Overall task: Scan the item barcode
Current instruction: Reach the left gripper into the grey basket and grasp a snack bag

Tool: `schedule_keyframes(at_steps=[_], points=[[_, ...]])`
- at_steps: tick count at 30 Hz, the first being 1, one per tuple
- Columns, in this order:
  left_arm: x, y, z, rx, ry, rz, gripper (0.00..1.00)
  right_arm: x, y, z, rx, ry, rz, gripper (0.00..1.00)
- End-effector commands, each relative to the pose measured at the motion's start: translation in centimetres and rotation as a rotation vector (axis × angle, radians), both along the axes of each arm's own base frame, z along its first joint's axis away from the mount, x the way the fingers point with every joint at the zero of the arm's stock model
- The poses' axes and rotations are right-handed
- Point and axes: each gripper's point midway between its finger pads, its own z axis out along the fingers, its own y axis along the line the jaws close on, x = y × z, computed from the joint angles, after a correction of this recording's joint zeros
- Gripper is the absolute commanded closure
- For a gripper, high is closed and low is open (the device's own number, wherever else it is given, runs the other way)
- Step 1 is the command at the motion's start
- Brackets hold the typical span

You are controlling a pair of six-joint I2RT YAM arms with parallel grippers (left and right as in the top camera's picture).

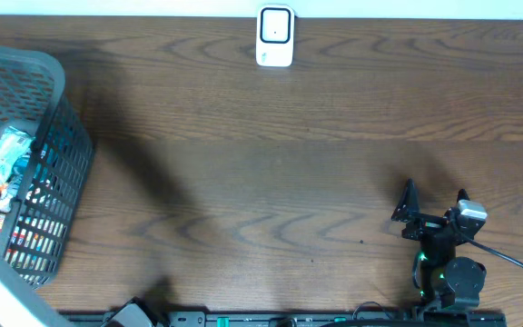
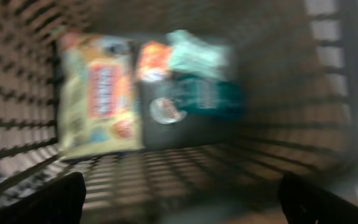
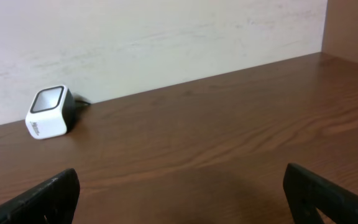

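while left hand (image 2: 180, 194) and right hand (image 3: 179, 186) gape empty, the packets' (image 2: 98, 99) lettering is too blurred.

My right arm (image 1: 452, 277): black, green lights near base.
My wrist camera (image 1: 470, 214): pale grey block.
My cable (image 1: 516, 263): black.
My fingers (image 3: 45, 198): black.

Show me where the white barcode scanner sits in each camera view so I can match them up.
Overhead: barcode scanner at top centre, at the far edge of the table.
Left wrist: not in it; only the basket interior with packets.
Right wrist: barcode scanner at left, mid-height, by the wall.
Shared landmark: the table links overhead and right wrist; the basket links overhead and left wrist.
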Motion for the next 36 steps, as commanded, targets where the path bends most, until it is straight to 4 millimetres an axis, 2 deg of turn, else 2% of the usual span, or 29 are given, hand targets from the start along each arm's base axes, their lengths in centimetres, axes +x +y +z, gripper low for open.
schedule_keyframes(at_steps=[1, 4, 10, 21, 26, 30, 36], points=[[-2.3, 2.2, -2.5, -0.054, 0.094, 0.097, 0.03, 0.0, 0.1, 0.0, 0.010, -0.001, 0.006, 0.01], [-4.0, 3.9, -5.9, -0.126, 0.180, 0.139, 0.02, 0.0, 0.1, 0.0, 0.010, -0.001, 0.006, 0.01], [-6.2, 5.7, -11.3, -0.216, 0.275, 0.156, 0.02, 0.0, 0.1, 0.0, 0.010, -0.001, 0.006, 0.01], [-6.4, 7.7, -18.7, -0.179, 0.308, 0.159, 0.02, 0.0, 0.1, 0.0, 0.010, -0.001, 0.006, 0.01], [-6.3, 7.9, -23.4, -0.207, 0.331, 0.157, 0.02, 0.0, 0.1, 0.0, 0.010, -0.001, 0.006, 0.01], [-6.7, 7.2, -27.7, -0.286, 0.384, 0.158, 0.02, 0.0, 0.1, 0.0, 0.010, -0.001, 0.006, 0.01], [-6.9, 5.7, -32.1, -0.425, 0.439, 0.136, 0.01, 0.0, 0.1, 0.0, 0.010, -0.001, 0.006, 0.01]])
